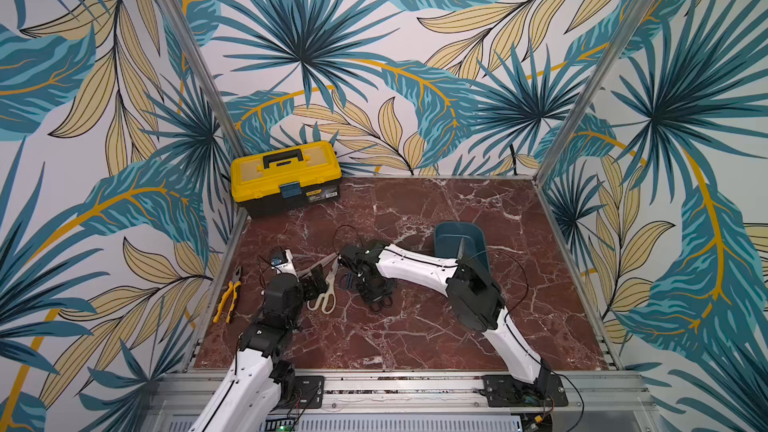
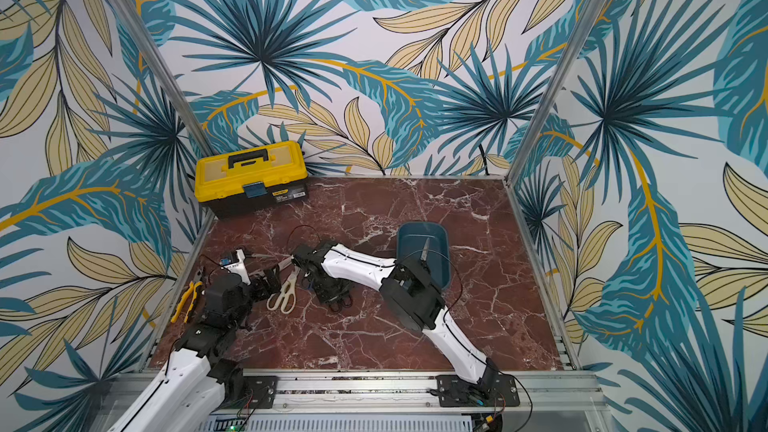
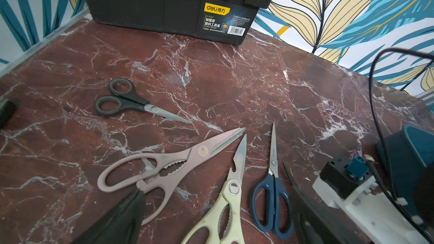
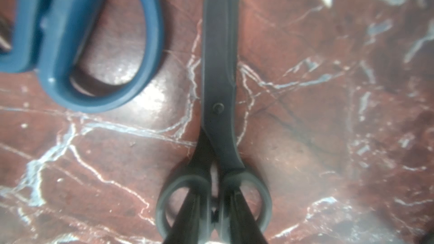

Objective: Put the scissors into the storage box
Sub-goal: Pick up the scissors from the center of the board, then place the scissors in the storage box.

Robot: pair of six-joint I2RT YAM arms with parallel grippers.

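Observation:
Several scissors lie on the red marble table. A small black-handled pair (image 3: 131, 102), a pinkish-grey pair (image 3: 169, 167), a cream-handled pair (image 3: 225, 203) and a blue-handled pair (image 3: 272, 198) show in the left wrist view. My left gripper (image 3: 218, 219) is open, its fingers either side of the cream handles (image 1: 326, 292). My right gripper (image 4: 213, 207) is shut on another black-handled pair (image 4: 219, 78). One finger is in each handle loop, and the pair lies flat beside the blue handle (image 4: 94, 43). The teal storage box (image 1: 453, 238) stands behind the right arm with a blade (image 1: 461, 249) sticking up in it.
A yellow-and-black toolbox (image 1: 286, 176) stands at the back left corner. Yellow-handled pliers (image 1: 228, 292) lie by the left edge, beside the left arm. The right arm's elbow (image 1: 473, 292) hangs in front of the storage box. Patterned walls close in three sides.

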